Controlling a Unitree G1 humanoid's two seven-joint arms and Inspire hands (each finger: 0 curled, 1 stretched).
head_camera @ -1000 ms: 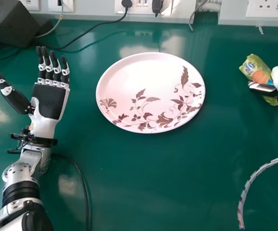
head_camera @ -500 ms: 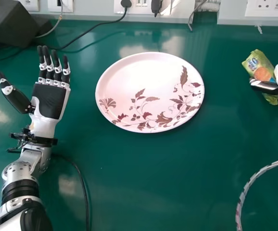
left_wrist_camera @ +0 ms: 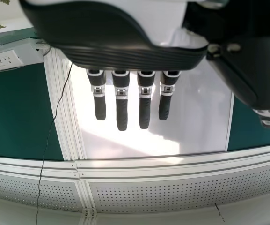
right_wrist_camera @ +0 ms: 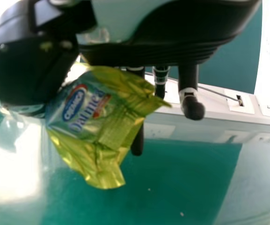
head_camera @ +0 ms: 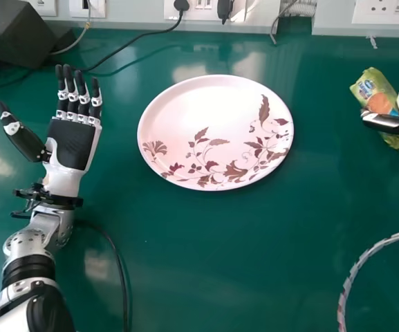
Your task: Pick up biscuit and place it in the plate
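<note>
At the head view's right edge my right hand holds the green biscuit packet, right of the plate. In the right wrist view the biscuit packet is pinched between the thumb and fingers of my right hand, clear of the green table. The round white plate with brown leaf patterns lies on the table near the middle. My left hand is open, left of the plate, with fingers straight; the left wrist view shows that left hand too, holding nothing.
A dark box stands at the back left, with black cables running over the green table. A braided cable curves across the front right. Wall sockets line the back edge.
The packet in my right hand has shifted slightly up and right in the head view, with the hand. My left hand and the plate have hardly moved.
</note>
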